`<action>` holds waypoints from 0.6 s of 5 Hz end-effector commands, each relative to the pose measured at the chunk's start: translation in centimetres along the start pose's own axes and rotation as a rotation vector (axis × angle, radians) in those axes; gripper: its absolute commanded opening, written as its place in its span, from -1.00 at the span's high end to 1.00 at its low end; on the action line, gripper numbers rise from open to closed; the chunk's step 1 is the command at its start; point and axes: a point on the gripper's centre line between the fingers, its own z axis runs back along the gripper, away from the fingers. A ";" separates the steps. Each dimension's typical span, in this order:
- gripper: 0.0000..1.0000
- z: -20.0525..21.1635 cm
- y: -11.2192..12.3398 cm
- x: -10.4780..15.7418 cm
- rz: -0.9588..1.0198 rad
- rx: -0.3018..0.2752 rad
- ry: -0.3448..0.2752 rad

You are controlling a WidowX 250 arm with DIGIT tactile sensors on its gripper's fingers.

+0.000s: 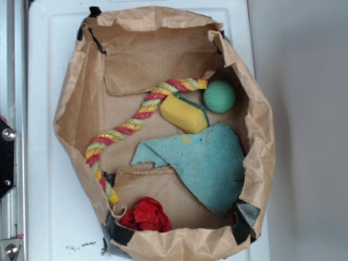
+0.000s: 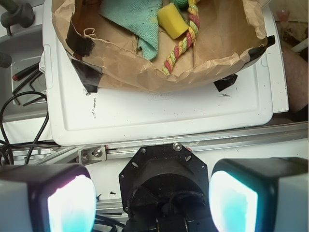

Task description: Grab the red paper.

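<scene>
Fingers spread wide apart, empty, seen in the wrist view outside the brown paper bag and above the white worktop, well apart from every object. Red paper lying crumpled at the near inner edge of the bag in the exterior view, against the folded rim and just beside the lower end of the twisted rope; hidden behind the bag wall in the wrist view. Rope curving along the bag's left side, upper end just beside the green ball. Yellow sponge beside the rope, touching the teal cloth. Black tape on the bag's corners.
</scene>
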 end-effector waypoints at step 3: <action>-1.00 -2.3 1.0 8.4 -0.032 0.043 -0.032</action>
